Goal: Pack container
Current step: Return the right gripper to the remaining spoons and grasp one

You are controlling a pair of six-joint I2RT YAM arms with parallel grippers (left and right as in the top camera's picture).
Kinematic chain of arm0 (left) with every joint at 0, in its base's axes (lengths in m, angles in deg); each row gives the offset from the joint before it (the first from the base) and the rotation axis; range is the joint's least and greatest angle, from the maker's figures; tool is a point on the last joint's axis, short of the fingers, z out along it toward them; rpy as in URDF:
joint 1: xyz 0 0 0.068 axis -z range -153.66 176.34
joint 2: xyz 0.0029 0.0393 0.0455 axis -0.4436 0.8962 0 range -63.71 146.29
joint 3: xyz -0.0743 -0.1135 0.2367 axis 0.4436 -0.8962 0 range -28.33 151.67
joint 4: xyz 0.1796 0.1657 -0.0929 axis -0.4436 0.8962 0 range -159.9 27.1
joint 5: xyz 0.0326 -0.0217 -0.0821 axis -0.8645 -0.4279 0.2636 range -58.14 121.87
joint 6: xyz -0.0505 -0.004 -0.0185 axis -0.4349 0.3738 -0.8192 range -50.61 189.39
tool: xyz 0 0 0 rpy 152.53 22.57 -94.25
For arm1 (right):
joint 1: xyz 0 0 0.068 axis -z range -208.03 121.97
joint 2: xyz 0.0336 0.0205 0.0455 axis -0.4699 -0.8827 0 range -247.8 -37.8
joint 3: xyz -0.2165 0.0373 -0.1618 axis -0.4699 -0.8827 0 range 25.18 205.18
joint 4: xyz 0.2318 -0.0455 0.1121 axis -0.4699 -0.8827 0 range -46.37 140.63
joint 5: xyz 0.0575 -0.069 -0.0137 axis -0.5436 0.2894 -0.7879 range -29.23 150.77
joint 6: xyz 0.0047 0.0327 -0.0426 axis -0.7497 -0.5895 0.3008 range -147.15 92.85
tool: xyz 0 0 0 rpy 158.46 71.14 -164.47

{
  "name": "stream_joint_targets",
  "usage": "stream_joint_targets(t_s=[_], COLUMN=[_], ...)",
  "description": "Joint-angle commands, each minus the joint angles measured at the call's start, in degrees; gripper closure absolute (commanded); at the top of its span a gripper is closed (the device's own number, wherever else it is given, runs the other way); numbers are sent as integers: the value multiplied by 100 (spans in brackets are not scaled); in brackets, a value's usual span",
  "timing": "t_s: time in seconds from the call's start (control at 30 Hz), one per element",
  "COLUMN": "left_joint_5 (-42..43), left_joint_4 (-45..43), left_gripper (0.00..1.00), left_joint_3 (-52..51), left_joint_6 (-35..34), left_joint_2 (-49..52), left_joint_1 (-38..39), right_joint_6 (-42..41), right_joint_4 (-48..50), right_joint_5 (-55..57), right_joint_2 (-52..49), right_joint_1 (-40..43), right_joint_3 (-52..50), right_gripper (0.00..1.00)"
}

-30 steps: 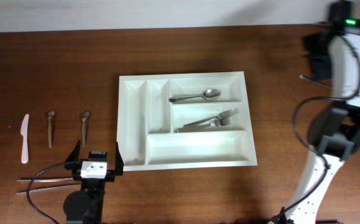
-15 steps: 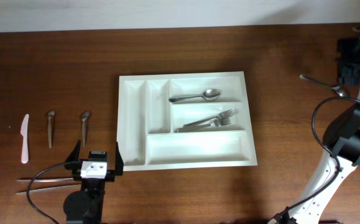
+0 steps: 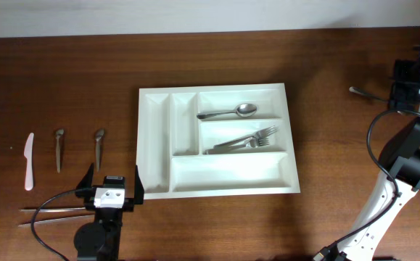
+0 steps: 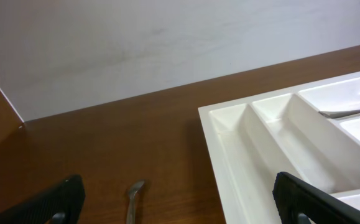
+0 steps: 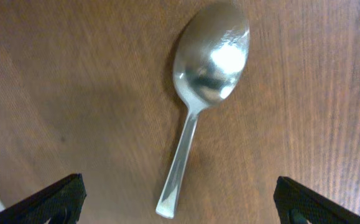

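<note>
So the container (image 3: pixel 231 174) sits about mid-table (image 3: pixel 326 217), the long way running left to right. It's the white tray with five slots. The top wide slot has a single spoon (image 3: pixel 229 112) lying sideways, bowl to the right. The middle wide slot has a few forks (image 3: pixel 244 140) piled together, tines pointing right. The two narrow upright slots on the left and the long wide slot along the front show nothing but white plastic.

There's plenty of room around it. All four sides of the tray are well clear of the table's edges. There's a broad strip of bare wood to its right, before you reach a loose spoon (image 5: pixel 207 62) way out near the right edge. Off to the left, well apart from the tray, are a white plastic knife (image 3: pixel 29 161) and a pair of short metal utensils (image 3: pixel 59 150). Some thin metal rods (image 3: pixel 54 212) lie closer to the front edge.

The left end effector (image 3: pixel 113 177) is spread wide with nothing in it. From overhead, one fingertip shows just beside the tray's front-left corner. The right end effector (image 5: pixel 181 200) is also spread wide and empty. It hangs over the loose spoon with a finger on either side, and I see no contact.
</note>
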Motion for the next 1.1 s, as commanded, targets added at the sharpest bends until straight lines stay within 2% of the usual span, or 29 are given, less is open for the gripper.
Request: stream_joint_targets(t_s=[0.0,0.4,0.67,1.07], left_joint_5=[66,66,66,66], left_joint_4=[-17,-17,-17,-17], left_gripper=[1,1,1,1], left_joint_3=[-42,-44,-44,-44], left_joint_6=[-57,-55,-57,-57], left_joint_2=[-46,-46,-46,-46], left_joint_1=[-35,-35,-35,-35], right_joint_6=[-107,-79,26,4], right_joint_4=[-96,-223,17,-164], right_joint_5=[358,-42,-92,-83], right_joint_2=[-103,-616,-651,-758], right_joint_1=[59,63,59,55], right_joint_3=[-13,-13,-13,-13], right_gripper=[2,3,2,6])
